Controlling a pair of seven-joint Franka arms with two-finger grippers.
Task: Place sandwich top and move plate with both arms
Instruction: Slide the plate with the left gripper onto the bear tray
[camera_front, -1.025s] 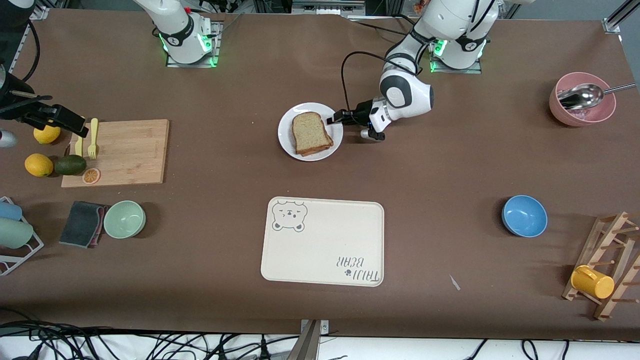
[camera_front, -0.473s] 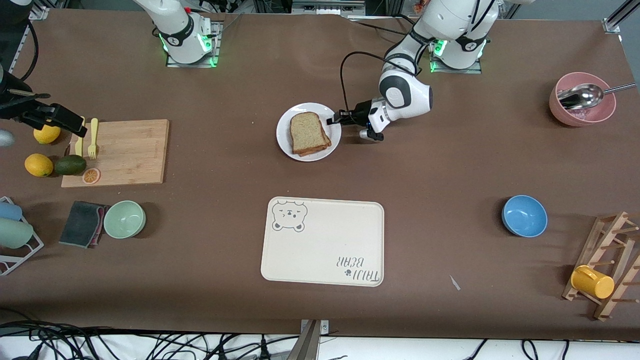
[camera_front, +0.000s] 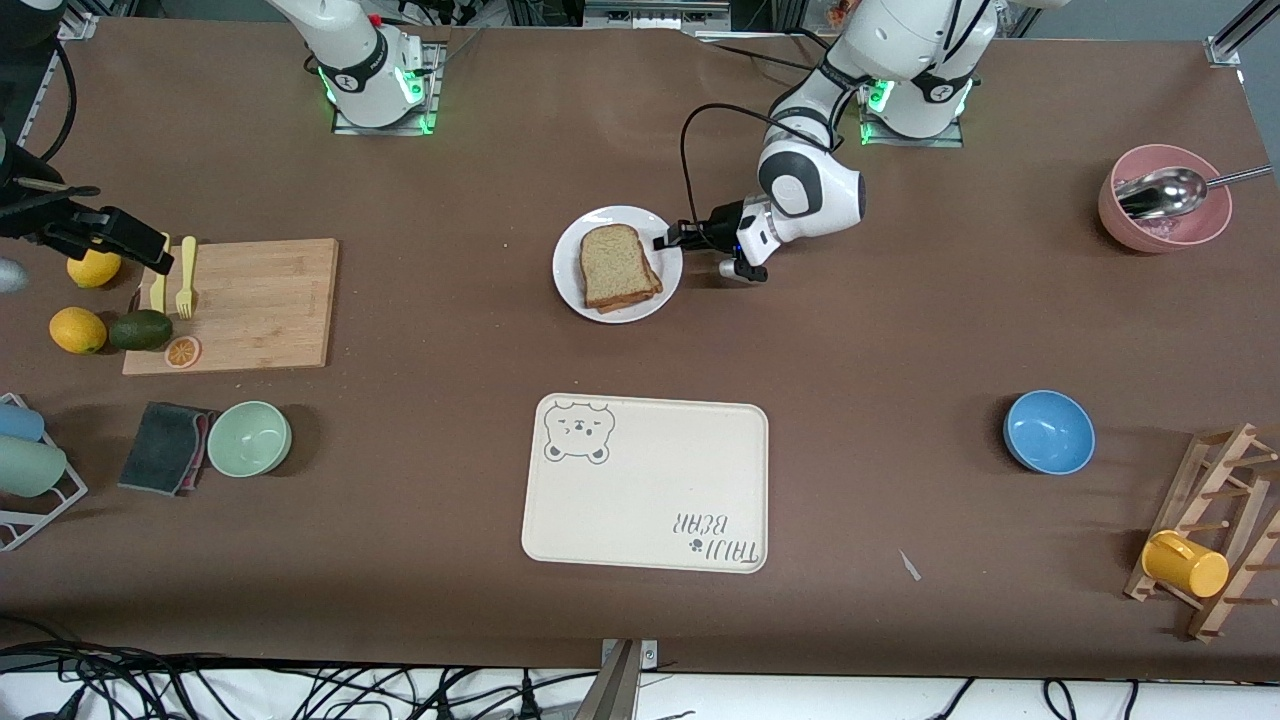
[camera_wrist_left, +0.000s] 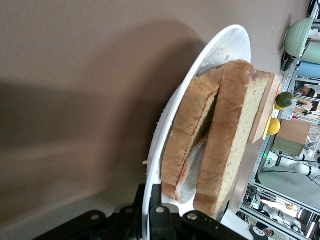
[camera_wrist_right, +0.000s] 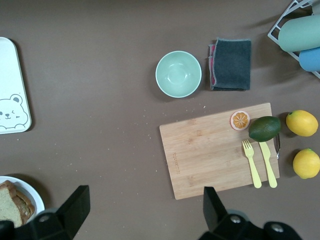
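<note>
Nothing shifted in the last half second: plate (camera_front: 617, 263) sits mid-table, toward the robots' edge, sandwich top (camera_front: 617, 264) on the stack. Left gripper (camera_front: 668, 240) pinches the plate's rim. Right gripper (camera_front: 150, 250) waits, fingers spread wide and empty, over the cutting board's (camera_front: 235, 305) end.

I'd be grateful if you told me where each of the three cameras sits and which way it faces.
Front view: high across the table, facing both bases; the left gripper meets the plate rim.
Left wrist view: low beside the plate, looking along the sandwich top; its own fingers show.
Right wrist view: high, looking down on the cutting board; the right gripper is open.
All three share the plate.
</note>
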